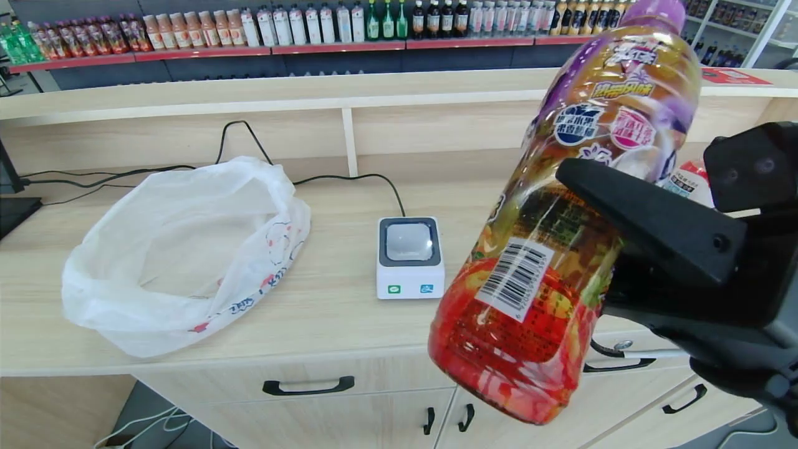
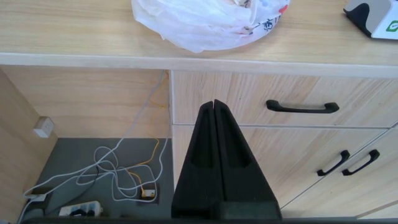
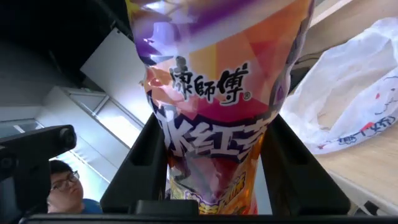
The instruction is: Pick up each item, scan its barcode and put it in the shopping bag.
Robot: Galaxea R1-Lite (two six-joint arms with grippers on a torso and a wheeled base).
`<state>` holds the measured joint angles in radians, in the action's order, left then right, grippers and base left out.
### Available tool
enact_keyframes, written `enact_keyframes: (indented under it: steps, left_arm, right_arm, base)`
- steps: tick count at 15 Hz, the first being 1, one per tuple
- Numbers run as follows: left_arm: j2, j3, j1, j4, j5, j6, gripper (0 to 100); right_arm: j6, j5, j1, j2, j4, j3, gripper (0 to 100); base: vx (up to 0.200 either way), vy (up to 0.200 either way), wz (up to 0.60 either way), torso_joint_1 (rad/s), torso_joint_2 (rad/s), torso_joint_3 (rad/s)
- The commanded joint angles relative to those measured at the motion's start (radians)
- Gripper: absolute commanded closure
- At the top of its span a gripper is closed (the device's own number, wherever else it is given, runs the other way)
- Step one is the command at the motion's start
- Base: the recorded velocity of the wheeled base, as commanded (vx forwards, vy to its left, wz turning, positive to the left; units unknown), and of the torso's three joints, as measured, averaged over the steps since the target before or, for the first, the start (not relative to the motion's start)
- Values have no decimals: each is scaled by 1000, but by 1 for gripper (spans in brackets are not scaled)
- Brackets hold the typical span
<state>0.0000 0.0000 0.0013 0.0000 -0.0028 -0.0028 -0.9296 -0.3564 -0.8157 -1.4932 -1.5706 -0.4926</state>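
Right gripper (image 3: 214,162) was clamped across the middle of the drink bottle (image 1: 561,249), which it held above the counter's (image 1: 336,312) front edge. The bottle's long axis was tilted, cap up and away, with the barcode facing the robot (not the scanner (image 1: 410,257), which sat to its left). Farther left the shopping bag (image 1: 187,249) lay open. Left gripper (image 2: 214,124) hung closed before the drawers (image 2: 298,93). Stocked shelves (image 1: 312,25) lined the room behind.

Head camera overlooks the table (image 1: 324,312); right wrist camera hugs the bottle (image 3: 211,124), left sits low behind its pincer (image 2: 214,104). All share the shopping bag (image 1: 187,249).
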Motion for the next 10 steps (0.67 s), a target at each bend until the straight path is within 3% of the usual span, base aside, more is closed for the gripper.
enact_keyframes:
  steps: [1, 10]
  left_arm:
    - [0, 0, 0, 0, 0, 0, 100]
    - [0, 0, 0, 0, 0, 0, 100]
  right_arm:
    - [-8, -1, -42, 36, 0, 3, 100]
    - [-45, -1, -94, 96, 0, 11, 100]
  base:
    - [0, 0, 0, 0, 0, 0]
    - [0, 0, 0, 0, 0, 0]
